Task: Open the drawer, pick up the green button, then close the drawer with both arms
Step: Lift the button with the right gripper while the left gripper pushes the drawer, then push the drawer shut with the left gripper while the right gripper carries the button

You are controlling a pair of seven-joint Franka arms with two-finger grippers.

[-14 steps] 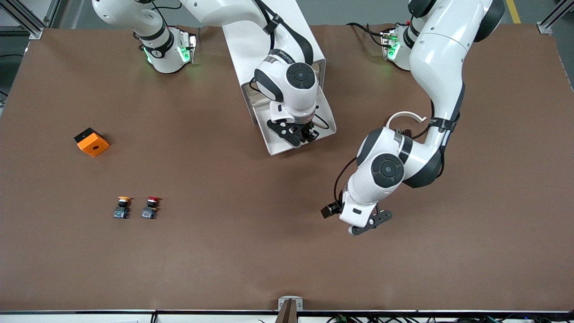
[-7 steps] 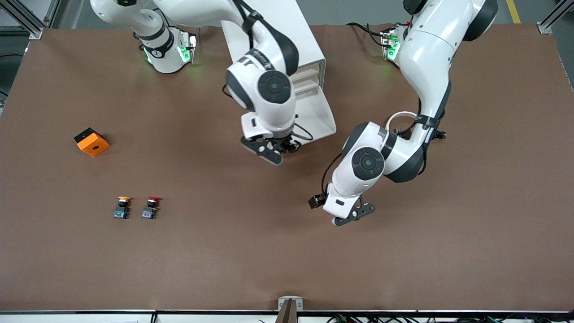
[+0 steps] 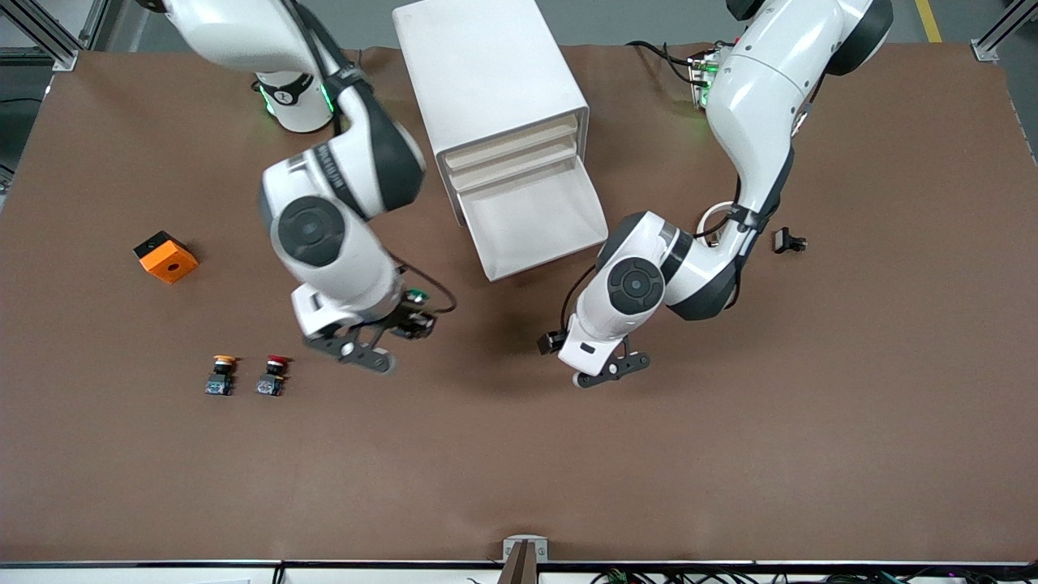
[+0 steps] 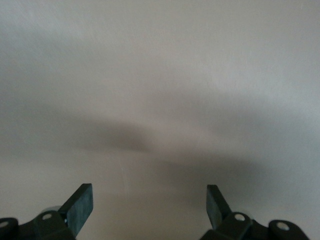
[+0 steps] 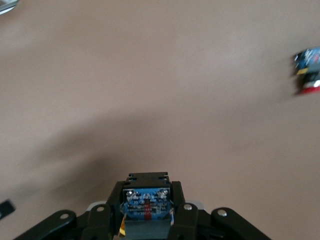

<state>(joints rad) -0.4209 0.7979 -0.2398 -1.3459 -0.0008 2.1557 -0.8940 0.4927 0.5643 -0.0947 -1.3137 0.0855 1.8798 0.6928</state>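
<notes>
We see the green-capped button clamped in the right claw, held in the air over bare brown desk; from the wrist, its blue base label shows between the closed fingers, the print too small to read. The cabinet's lowest drawer stands pulled out, two more above it shut. The left claw hangs over the desk near the open drawer's front, its fingers spread wide, gripping nothing. Two more buttons, one yellow-capped and one red-capped, stand side by side on the desk close to the right claw; an orange block lies well apart.
</notes>
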